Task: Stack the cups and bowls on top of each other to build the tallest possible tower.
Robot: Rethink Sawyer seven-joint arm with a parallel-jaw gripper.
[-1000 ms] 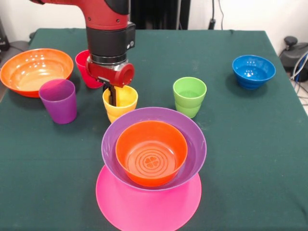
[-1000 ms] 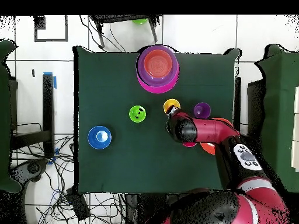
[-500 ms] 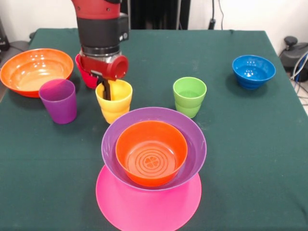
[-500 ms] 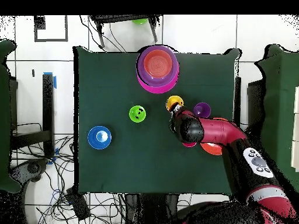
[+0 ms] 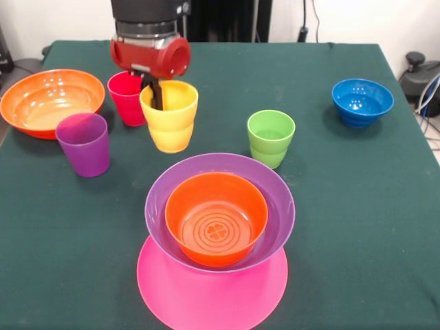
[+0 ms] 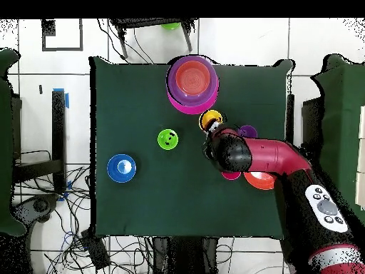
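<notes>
One glossy ribbed yellow cup [image 5: 169, 115] pinched at rim by hand [image 5: 155, 95].

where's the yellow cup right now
In the front view the yellow cup hangs off the table in the gripper, left of centre, beside the red cup and behind the purple bowl.

- A rectangular table covered in dark green cloth [image 5: 357, 206] fills the front view.
- Behind it is a pale wall [image 5: 344, 20] with a dark panel [image 5: 227, 20] at the centre.
- From overhead, the floor of white square tiles [image 6: 142, 39] surrounds the table.
- Black tangled cables [image 6: 78, 246] lie on the floor near one table corner.
</notes>
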